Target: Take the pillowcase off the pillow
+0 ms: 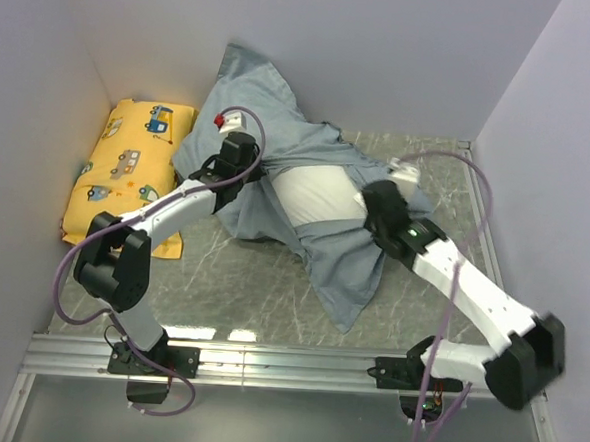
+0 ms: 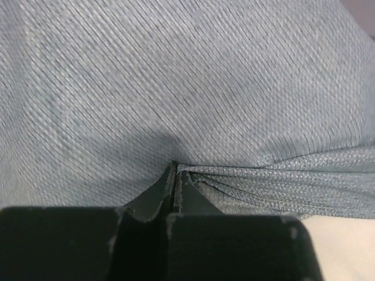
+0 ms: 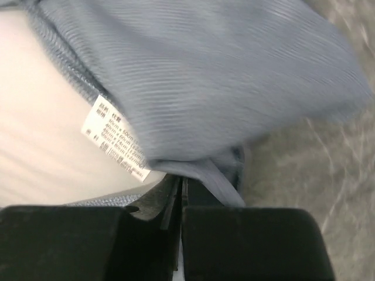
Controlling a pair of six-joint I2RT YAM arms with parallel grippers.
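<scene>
The grey-blue pillowcase lies bunched across the middle of the table, one flap reaching toward the near edge. The white pillow shows bare in the case's opening between the two grippers. My left gripper is shut on a folded hem of the pillowcase at the opening's left side; fabric fills the left wrist view. My right gripper is shut on a fold of the pillowcase at the opening's right side. In the right wrist view the pillow and a white care label lie to the left.
A smaller yellow pillow with cartoon cars lies at the left wall. Light walls close in the left, back and right. The grey marbled tabletop shows in front of the fabric. An aluminium rail runs along the near edge.
</scene>
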